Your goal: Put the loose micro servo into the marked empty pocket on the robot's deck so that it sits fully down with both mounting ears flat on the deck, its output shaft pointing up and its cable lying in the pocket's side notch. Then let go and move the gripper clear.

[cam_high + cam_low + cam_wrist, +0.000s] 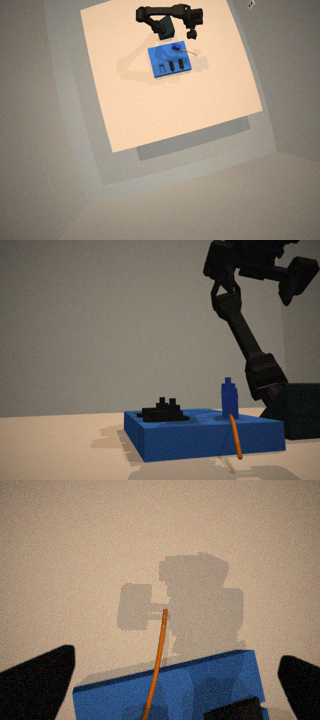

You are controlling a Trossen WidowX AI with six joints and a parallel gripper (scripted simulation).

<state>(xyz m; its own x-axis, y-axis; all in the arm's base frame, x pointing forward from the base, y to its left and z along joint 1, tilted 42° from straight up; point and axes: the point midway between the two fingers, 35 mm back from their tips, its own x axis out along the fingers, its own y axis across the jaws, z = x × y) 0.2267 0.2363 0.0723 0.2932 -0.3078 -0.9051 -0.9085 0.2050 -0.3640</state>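
Note:
The blue deck (155,55) (196,438) (220,680) lies on the table in front of the arm's base. The loose blue micro servo (175,47) (229,401) stands upright on the deck's back right part, shaft up. Its orange cable (189,52) (235,436) (159,660) runs off the deck's edge onto the table. The marked empty pocket (158,67) is an outlined slot at the deck's front left. My gripper (191,34) (179,660) is open and empty. It hangs high over the table just beyond the deck's back right corner, apart from the servo.
Two black servos (171,65) (180,63) (164,411) sit in pockets to the right of the marked one. The dark arm base (166,29) (302,410) stands right behind the deck. The beige table (180,108) stretches wide in front.

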